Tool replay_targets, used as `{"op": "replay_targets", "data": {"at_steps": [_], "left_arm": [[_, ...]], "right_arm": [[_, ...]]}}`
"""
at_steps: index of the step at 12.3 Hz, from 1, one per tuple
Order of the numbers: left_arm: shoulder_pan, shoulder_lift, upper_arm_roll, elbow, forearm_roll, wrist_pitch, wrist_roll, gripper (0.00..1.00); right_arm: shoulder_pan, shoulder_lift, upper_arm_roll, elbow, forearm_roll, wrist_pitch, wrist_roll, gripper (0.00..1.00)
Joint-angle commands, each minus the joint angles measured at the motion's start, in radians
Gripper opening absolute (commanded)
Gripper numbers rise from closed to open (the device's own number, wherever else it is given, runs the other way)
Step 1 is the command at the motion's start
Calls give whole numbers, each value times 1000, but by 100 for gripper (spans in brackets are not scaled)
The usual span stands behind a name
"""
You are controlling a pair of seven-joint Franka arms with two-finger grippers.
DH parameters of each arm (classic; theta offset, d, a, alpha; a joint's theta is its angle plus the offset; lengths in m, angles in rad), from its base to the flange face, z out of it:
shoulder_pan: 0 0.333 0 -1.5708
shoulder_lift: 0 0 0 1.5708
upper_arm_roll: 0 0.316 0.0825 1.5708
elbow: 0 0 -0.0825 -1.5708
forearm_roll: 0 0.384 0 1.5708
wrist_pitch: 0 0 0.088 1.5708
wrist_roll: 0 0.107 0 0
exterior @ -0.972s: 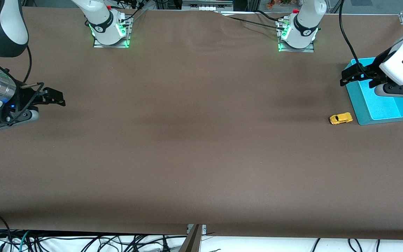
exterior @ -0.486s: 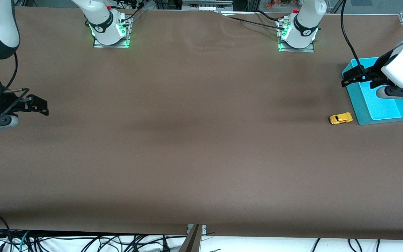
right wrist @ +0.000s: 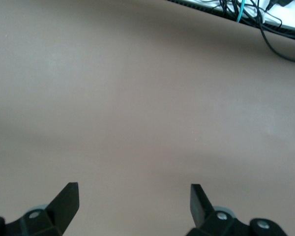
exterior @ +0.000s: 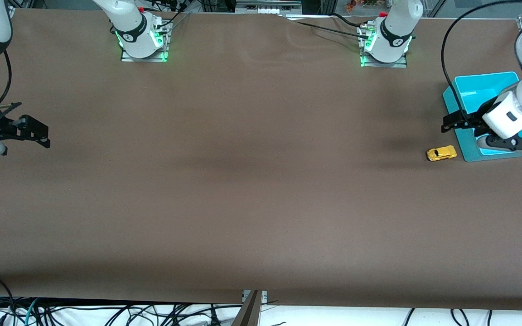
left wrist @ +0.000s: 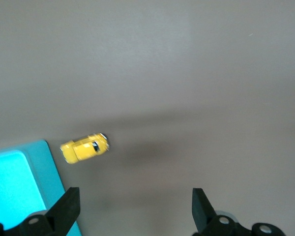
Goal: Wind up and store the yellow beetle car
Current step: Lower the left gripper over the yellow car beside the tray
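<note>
The yellow beetle car (exterior: 441,153) stands on the brown table toward the left arm's end, just beside the outer wall of a teal bin (exterior: 465,146). In the left wrist view the car (left wrist: 84,147) lies off to one side of the jaws, next to the bin's corner (left wrist: 19,182). My left gripper (exterior: 452,122) (left wrist: 135,196) hangs open over the bin's edge and the table beside it, with nothing between its fingers. At the right arm's end of the table, my right gripper (exterior: 34,132) (right wrist: 134,192) is open and empty over bare tabletop.
Both arm bases (exterior: 142,43) (exterior: 384,45) stand along the table edge farthest from the front camera. Cables (exterior: 107,312) hang below the edge nearest that camera, and cables (right wrist: 258,17) also show in the right wrist view. The brown table (exterior: 243,181) spreads between the two grippers.
My left gripper has come down over the bin's edge toward the car. My right gripper has drawn back toward the right arm's end. The car has not moved.
</note>
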Motion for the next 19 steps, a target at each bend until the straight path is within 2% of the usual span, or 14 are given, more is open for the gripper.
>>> {"op": "replay_targets", "data": {"at_steps": [1, 5, 7, 13, 16, 19], "left_arm": [[17, -16, 5, -135, 63, 133, 137, 100], [47, 39, 11, -236, 80, 240, 298, 100], [75, 85, 11, -250, 117, 290, 484, 100], [159, 260, 11, -256, 97, 480, 1017, 100], [173, 306, 11, -264, 97, 508, 1155, 100], [189, 342, 11, -267, 108, 526, 1197, 100]], "right_arm": [[-5, -45, -22, -29, -3, -66, 6, 100], [-4, -99, -28, -129, 2, -80, 104, 100], [-5, -99, -28, -134, 4, -82, 104, 100], [-8, -99, -26, -132, 4, -97, 154, 100], [-16, -88, -25, -126, 4, -108, 151, 100], [-16, -79, -26, -112, 4, -116, 149, 100]]}}
